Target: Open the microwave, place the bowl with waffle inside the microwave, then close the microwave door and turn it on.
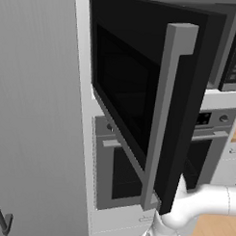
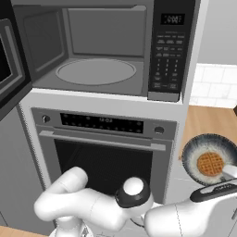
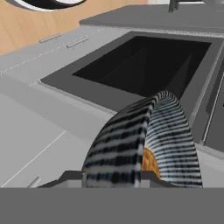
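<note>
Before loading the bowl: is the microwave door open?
Open: the microwave door stands swung out, baring the empty cavity and turntable.

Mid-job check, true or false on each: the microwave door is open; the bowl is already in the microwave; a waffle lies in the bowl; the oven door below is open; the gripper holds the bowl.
1. The microwave door is open. True.
2. The bowl is already in the microwave. False: it is out to the right, and the turntable is bare.
3. A waffle lies in the bowl. True.
4. The oven door is open. False: it is shut.
5. The gripper holds the bowl. True.
</note>
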Motion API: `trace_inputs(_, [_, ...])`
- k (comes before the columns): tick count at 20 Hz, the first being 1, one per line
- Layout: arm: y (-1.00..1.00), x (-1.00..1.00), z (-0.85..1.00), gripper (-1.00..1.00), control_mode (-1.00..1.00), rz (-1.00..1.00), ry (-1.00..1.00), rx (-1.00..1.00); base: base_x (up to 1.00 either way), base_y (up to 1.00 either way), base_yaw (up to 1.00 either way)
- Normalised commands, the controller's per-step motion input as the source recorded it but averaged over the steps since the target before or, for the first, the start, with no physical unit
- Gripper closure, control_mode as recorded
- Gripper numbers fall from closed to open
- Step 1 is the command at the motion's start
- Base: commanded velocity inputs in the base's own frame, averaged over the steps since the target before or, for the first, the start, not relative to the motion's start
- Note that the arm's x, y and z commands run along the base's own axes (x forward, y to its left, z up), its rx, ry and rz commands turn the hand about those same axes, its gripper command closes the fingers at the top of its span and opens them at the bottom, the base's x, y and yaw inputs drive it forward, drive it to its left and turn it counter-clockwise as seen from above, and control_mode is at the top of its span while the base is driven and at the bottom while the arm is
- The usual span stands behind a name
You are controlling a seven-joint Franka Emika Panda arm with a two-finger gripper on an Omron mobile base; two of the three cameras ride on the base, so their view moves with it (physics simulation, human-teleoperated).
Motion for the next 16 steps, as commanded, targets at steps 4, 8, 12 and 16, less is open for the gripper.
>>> trace_inputs(4, [0.3, -1.0, 0.01, 1.0, -1.0, 0.09, -0.19, -0.14, 0.0, 0.0, 0.0])
trace_inputs(8, [0.56, -1.0, 0.0, 1.0, -1.0, 0.1, -0.19, -0.16, 0.0, 0.0, 0.0])
trace_inputs(12, [0.8, -1.0, 0.02, 1.0, -1.0, 0.09, -0.22, -0.18, 0.0, 0.0, 0.0])
trace_inputs(16, [0.97, -1.0, 0.09, 1.0, -1.0, 0.07, -0.21, -0.18, 0.0, 0.0, 0.0])
